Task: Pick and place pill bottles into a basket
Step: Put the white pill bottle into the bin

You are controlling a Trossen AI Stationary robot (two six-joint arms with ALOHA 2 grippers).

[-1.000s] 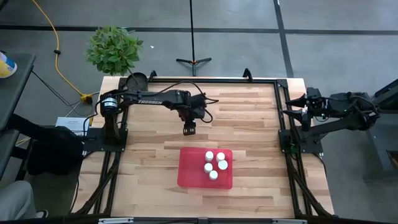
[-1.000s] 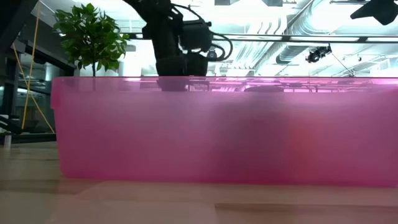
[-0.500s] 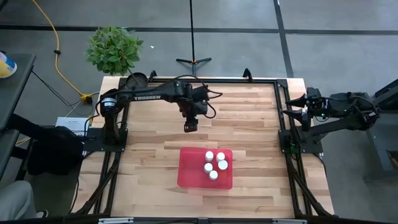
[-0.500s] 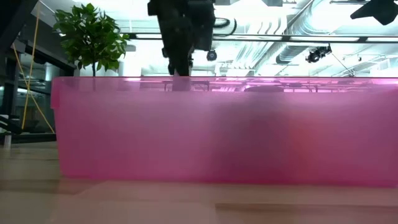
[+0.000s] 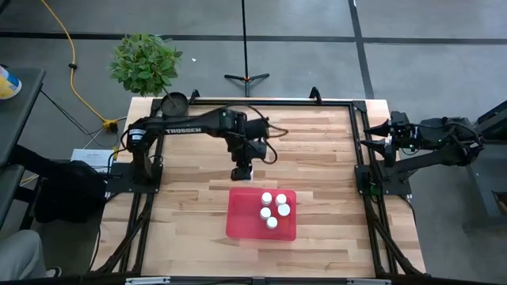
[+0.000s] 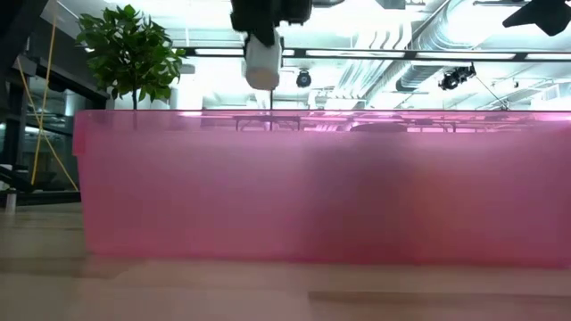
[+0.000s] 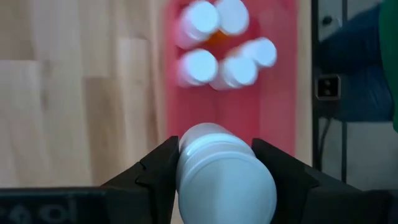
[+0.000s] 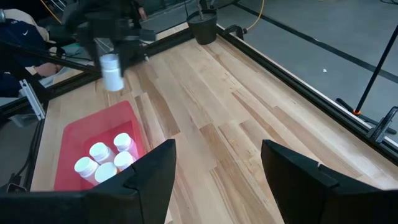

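Five bottles [image 5: 272, 209] in tray [image 5: 242, 218]

The left tool [image 5: 242, 172] hangs over the wooden tabletop [image 5: 317, 158], just beside the far edge of the red basket [image 5: 242, 218], holding a white pill bottle [image 5: 241, 172]. Five pill bottles [image 5: 273, 210] stand in the basket. The right tool [image 5: 372, 132] waits at the tabletop's right edge.
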